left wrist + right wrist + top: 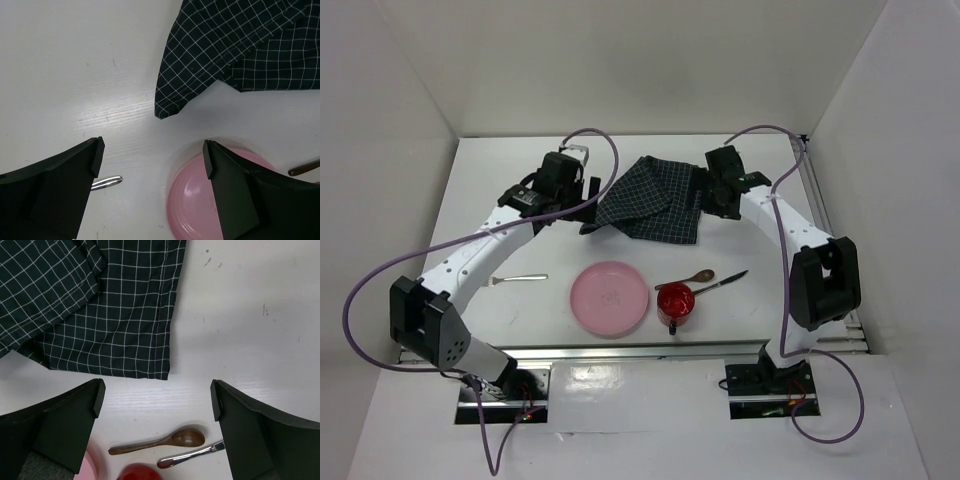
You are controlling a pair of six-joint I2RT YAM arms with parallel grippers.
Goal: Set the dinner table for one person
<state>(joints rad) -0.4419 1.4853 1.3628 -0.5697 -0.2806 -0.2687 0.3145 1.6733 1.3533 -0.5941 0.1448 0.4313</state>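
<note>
The dinner table (490, 170) is a white top. A dark checked placemat (650, 200) lies crumpled at its back centre. My left gripper (582, 203) hovers open at the cloth's left corner (172, 102), with nothing between its fingers (152, 150). My right gripper (712, 197) hangs open over the cloth's right edge (125, 340), also holding nothing (157, 390). Nearer the front lie a pink plate (610, 298), a red cup (676, 303), a wooden spoon (688, 278), a knife (722, 283) and a fork (520, 278).
White walls enclose the table on the left, back and right. Metal rails run along the right edge (820, 200) and the front edge (650, 350). Purple cables loop off both arms. The plate (192, 200) and spoon (165, 440) show below the wrist cameras.
</note>
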